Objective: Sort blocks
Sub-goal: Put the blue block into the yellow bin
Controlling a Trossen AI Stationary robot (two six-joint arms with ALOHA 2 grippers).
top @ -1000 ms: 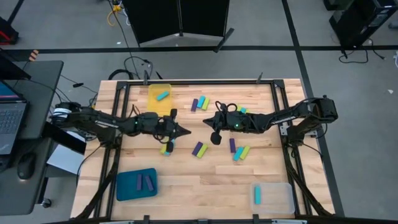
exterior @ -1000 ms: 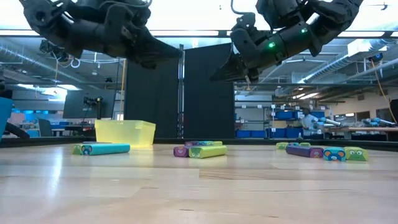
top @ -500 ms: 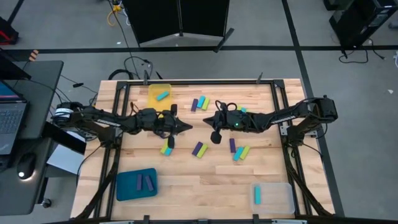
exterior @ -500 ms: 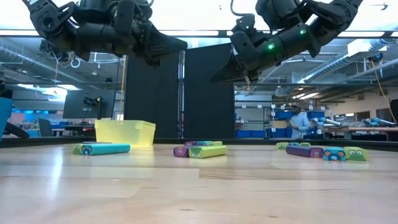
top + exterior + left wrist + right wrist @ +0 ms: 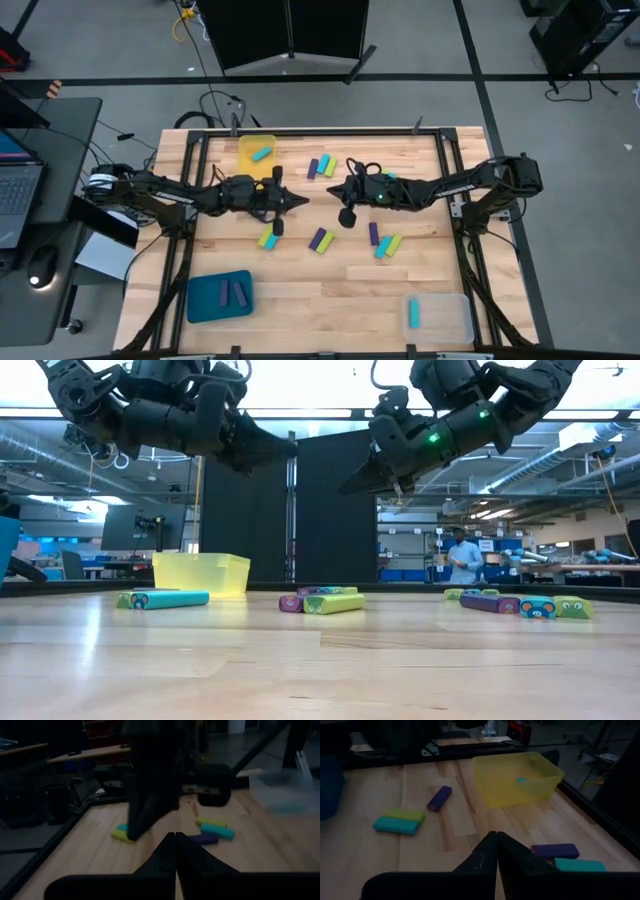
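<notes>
A translucent yellow tray (image 5: pixel 257 155) is seen with a cyan block (image 5: pixel 262 154) inside. A dark blue tray (image 5: pixel 203 297) is shown with two purple blocks (image 5: pixel 234 292), and a clear tray (image 5: pixel 450 315) with one cyan block (image 5: pixel 414 314). On the pale wooden table (image 5: pixel 320 295), purple, cyan and yellow-green loose blocks (image 5: pixel 320 240) are scattered. Both arms (image 5: pixel 180 195) are coloured black.

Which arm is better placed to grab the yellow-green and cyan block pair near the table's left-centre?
Left. The left claw hangs closer to that block pair than the right claw.
</notes>
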